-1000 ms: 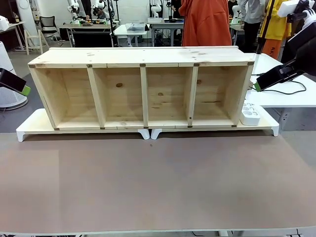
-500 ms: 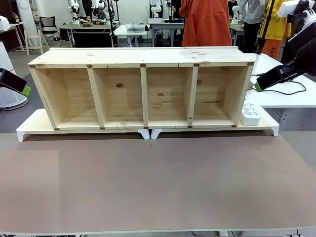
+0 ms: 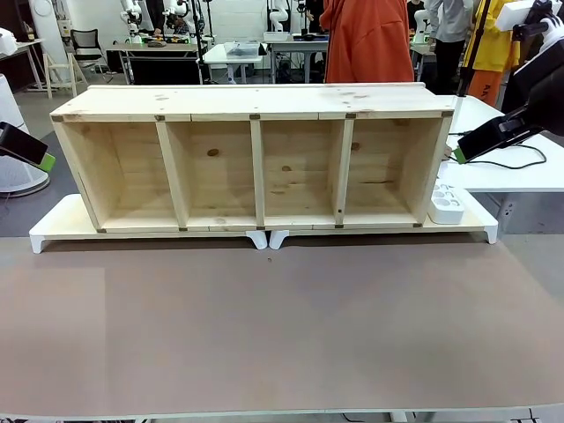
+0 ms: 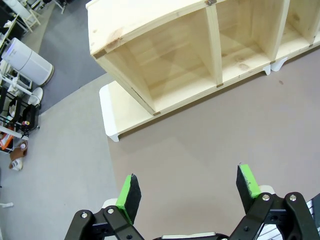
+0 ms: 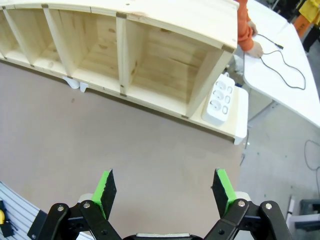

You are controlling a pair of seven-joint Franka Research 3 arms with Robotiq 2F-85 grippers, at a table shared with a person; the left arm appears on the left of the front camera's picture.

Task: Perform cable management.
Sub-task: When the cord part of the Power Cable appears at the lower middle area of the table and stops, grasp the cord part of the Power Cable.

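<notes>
The thin black cable (image 3: 511, 166) lies in loose curves on the white side table (image 3: 529, 181), right of the wooden shelf (image 3: 256, 101). In the right wrist view the cable (image 5: 270, 41) runs past a person's hand (image 5: 255, 48) resting on that table. My right gripper (image 3: 458, 154) hovers beside the shelf's right end, apart from the cable, and its wrist view shows it open (image 5: 165, 192) over the brown mat. At the far left, my left gripper (image 3: 40, 159) hangs off the shelf's left end, also open (image 4: 189, 189) with nothing between its fingers.
The four-compartment shelf stands on white risers (image 3: 53, 231). A small white power strip (image 3: 447, 204) sits on the riser beside the shelf's right end. A person in orange (image 3: 366, 40) stands behind the shelf. The brown mat (image 3: 282, 326) spreads in front.
</notes>
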